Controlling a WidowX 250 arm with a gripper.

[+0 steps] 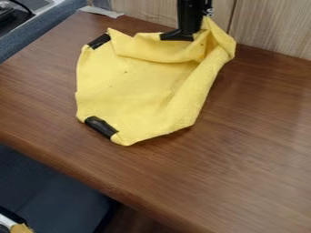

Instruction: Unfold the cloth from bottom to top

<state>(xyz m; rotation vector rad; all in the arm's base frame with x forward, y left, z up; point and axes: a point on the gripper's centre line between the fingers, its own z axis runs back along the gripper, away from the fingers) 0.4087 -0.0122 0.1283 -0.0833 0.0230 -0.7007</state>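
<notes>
The gripper (193, 36) is at the top of the camera view, right of centre, over the cloth's far edge. It is shut on the yellow cloth (133, 86), whose upper right corner is bunched and raised beside it. Below the gripper the cloth sags in a curved fold, and a thick fold runs down its right side. The lower left part lies fairly flat on the table. Black pieces mark the cloth's upper left and lower left corners. Part of the gripper is hidden behind the raised cloth.
The brown wooden table (243, 154) extends around the cloth. A wood-panelled wall (273, 27) stands close behind the gripper. A light strip (101, 11) lies at the table's far left edge. A dark blue seat (48, 191) is below the front edge.
</notes>
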